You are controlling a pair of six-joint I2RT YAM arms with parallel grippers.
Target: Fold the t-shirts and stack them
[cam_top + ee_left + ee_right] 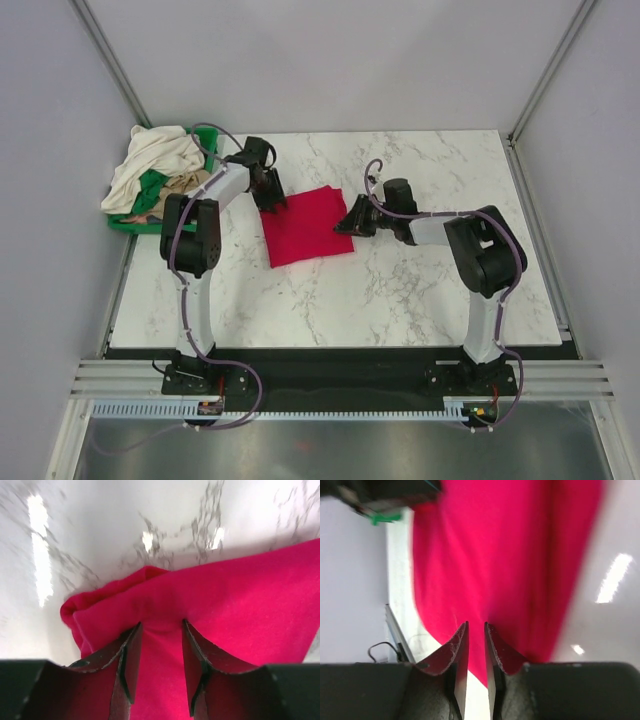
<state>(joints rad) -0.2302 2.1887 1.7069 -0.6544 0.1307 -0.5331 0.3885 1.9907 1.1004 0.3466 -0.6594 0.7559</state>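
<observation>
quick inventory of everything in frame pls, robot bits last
red t-shirt: 1, crimson, folded flat near the table's centre
cream-white t-shirt: 1, cream, heaped on top of the tray
tan t-shirt: 1, beige, crumpled in the tray beside and partly under the cream one
tray: 1, green, at the table's far left corner
table: 1, white marble pattern, under everything
left gripper: 1, black, at the red shirt's far left corner, fabric between its fingers, grip unclear
right gripper: 1, black, at the red shirt's right edge, fingers nearly together, grip unclear
</observation>
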